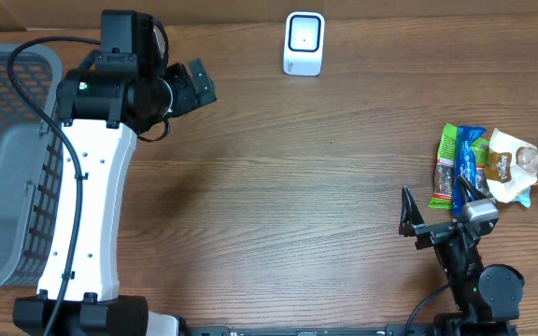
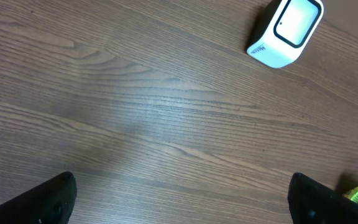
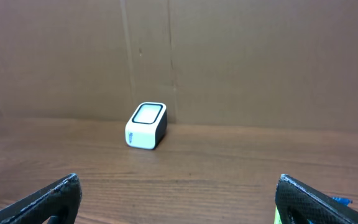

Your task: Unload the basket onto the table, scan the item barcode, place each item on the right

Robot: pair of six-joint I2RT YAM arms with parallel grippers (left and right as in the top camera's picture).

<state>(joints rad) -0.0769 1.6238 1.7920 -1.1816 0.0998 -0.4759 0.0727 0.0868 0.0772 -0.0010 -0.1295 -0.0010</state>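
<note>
— Where are the items?
— The snack packets (image 1: 477, 166) lie at the right edge of the overhead frame, just above the right gripper (image 1: 435, 205). Barcodes look too small to read.
— And the jaws?
— Both are spread wide, holding nothing. In its own view the left gripper (image 2: 180, 200) hangs over wood table (image 2: 135, 112), with the scanner (image 2: 286, 32) at upper right.

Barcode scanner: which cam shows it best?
Right wrist: the scanner sits whole near frame centre, with its window and one side showing. Overhead shows the scanner whole but small, from above. Left wrist shows the scanner larger, but pushed against the top edge.
</note>
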